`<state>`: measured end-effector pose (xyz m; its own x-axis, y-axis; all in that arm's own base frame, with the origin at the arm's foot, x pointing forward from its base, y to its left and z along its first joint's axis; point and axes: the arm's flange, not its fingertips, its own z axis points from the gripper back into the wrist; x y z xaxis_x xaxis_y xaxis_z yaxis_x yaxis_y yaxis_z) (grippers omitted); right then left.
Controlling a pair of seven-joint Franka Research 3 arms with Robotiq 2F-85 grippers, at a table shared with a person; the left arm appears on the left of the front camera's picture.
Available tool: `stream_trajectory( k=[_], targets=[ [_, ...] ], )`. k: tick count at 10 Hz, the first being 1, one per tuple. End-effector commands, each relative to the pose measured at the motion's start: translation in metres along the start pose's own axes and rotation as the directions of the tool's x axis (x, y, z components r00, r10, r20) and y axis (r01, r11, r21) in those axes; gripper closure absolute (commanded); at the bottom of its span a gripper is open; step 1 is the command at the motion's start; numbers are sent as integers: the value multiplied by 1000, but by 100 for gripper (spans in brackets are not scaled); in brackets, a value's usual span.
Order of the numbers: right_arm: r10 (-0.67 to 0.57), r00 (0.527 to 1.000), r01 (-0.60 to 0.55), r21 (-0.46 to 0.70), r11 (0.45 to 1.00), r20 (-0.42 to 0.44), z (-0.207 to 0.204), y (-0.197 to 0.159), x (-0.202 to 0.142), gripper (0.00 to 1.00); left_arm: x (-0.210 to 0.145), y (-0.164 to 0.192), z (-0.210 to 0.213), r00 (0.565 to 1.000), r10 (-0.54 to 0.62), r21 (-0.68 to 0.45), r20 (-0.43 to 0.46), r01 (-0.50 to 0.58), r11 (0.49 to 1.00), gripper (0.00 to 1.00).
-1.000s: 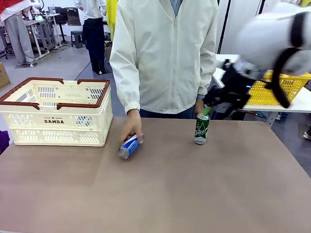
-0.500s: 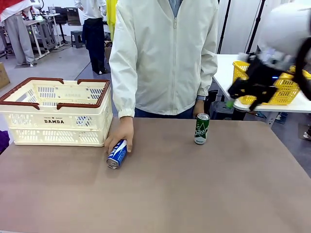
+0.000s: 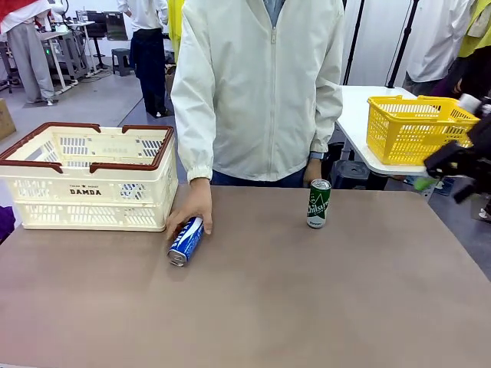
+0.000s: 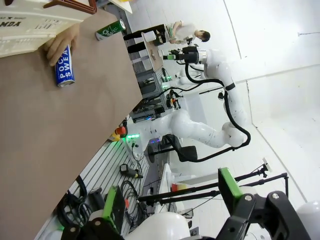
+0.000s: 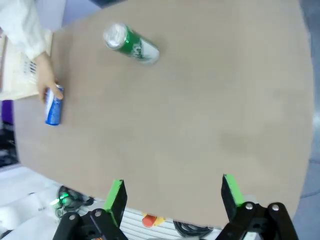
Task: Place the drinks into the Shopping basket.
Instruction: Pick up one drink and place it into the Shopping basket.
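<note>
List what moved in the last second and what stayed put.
The right gripper, jaws open and empty, pulled away from above the green can and off to the right. The person's hand moved the blue can, lying on its side, leftward toward the Shopping basket and rests on it. The green can stayed upright in place, and the basket did not move.

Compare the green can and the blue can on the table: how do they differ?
The green can stands upright; the blue can lies on its side. The green can stands untouched; a person's hand rests on the blue can. Both are slim, silver-ended, on the table.
</note>
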<state>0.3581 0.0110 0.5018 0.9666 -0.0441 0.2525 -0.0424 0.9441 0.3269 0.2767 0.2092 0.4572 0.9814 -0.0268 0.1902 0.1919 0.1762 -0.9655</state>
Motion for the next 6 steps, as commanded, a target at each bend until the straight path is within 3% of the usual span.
stream_trajectory(
  k=[1, 3, 6],
  targets=[
    [180, 982, -183, -51, 982, -58, -60, 69, 84, 0, 0, -3, 0, 1000, -6, -24, 7, 7, 1000, 0],
    [222, 969, -232, -92, 968, -110, -118, 116, 138, 0, 0, -3, 0, 1000, -6, -24, 7, 7, 1000, 0],
    [192, 962, -237, -242, 941, -196, -167, 138, 149, 0, 0, -3, 0, 1000, -6, -24, 7, 7, 1000, 0]
  ],
)
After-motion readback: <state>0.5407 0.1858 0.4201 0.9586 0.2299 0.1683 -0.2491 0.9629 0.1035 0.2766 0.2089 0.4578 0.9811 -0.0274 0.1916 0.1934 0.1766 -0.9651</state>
